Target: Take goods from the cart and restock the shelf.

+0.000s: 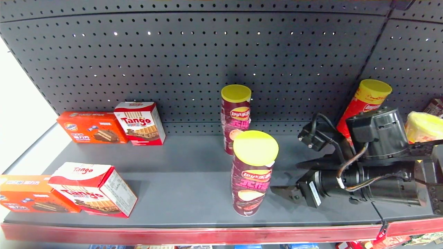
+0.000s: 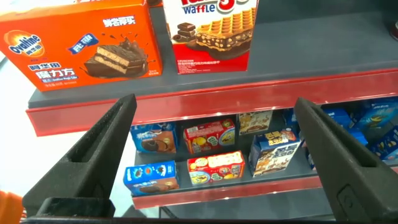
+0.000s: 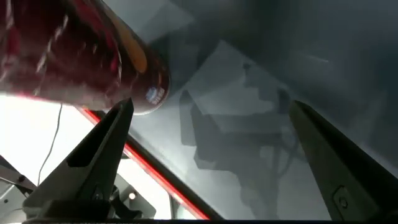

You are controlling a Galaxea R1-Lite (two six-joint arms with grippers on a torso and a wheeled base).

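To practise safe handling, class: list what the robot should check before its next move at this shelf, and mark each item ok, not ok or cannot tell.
1. Front can stands upright on the shelf: ok.
2. Front can is lined up before the back can: ok.
3. Right pincer is open and holds nothing: ok.
4. Right pincer is clear of the front can: cannot tell; one finger is very close to it.
5. Left pincer is open and holds nothing: ok.
6. Front can is fully on the shelf: ok, though near the front edge.
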